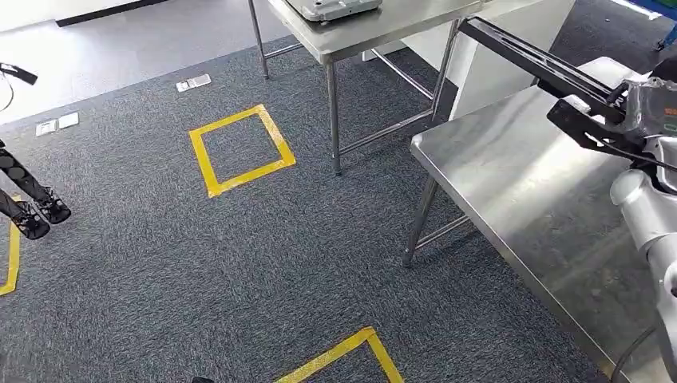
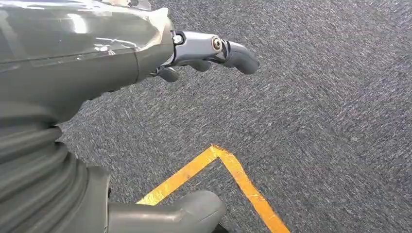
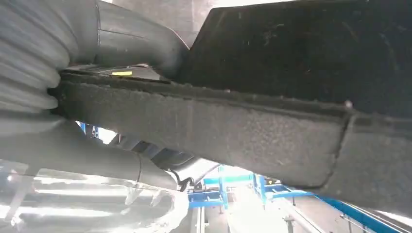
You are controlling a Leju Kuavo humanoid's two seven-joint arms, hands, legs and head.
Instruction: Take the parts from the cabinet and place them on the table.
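In the head view my right hand (image 1: 645,112) grips one end of a long flat black part (image 1: 531,60). The part reaches away from the hand, above the far edge of the near steel table (image 1: 511,183). The right wrist view shows the same black part (image 3: 272,131) from below, with my right hand (image 3: 97,155) wrapped around it, thumb on one side and fingers on the other. My left hand (image 2: 97,63) hangs over the carpet, its fingers (image 2: 228,51) stretched out, apart from the thumb, and holding nothing.
A second steel table (image 1: 375,32) stands farther back with a grey metal piece (image 1: 331,8) on it. A white box (image 1: 511,64) sits behind the near table. Yellow tape squares (image 1: 239,152) mark the grey carpet. Dark stand feet (image 1: 36,214) show at the left edge.
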